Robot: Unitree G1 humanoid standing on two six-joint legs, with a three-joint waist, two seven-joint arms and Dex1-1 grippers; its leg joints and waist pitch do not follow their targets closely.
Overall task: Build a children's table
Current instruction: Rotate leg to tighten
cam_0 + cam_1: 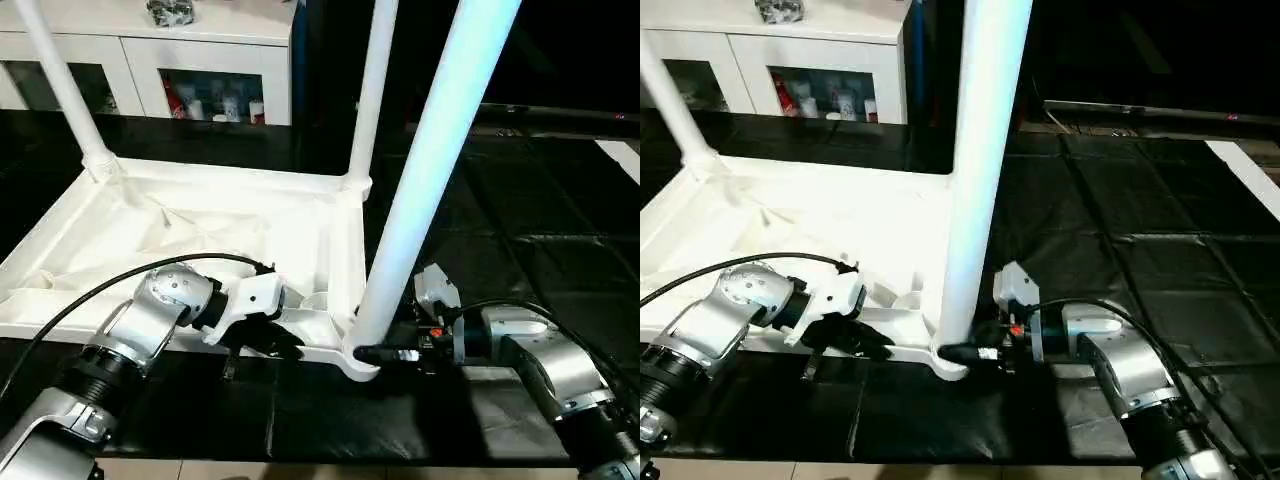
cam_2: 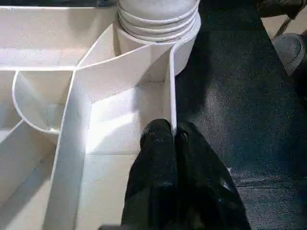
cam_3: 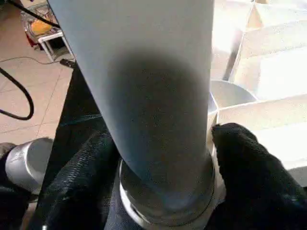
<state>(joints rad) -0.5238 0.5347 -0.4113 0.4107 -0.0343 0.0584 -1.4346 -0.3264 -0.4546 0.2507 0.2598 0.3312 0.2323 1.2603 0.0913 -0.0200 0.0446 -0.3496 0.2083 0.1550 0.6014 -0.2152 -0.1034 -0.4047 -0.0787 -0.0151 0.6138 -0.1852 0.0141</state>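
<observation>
The tabletop (image 1: 200, 225) is lying upside down on the black-covered table (image 1: 520, 220), two legs standing in its far corners. At its near right corner, the right gripper (image 3: 165, 158) is clasping a third leg (image 1: 430, 160) at the socket, seemingly seating it, while the left gripper (image 2: 175, 139) is pinching the near rim, steadying the tabletop.

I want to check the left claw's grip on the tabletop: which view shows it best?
The left wrist view: the left claw is pinched on the tabletop's thin side wall. The eye views show it only from the side, its fingers mostly hidden. The right wrist view shows the leg instead.
</observation>
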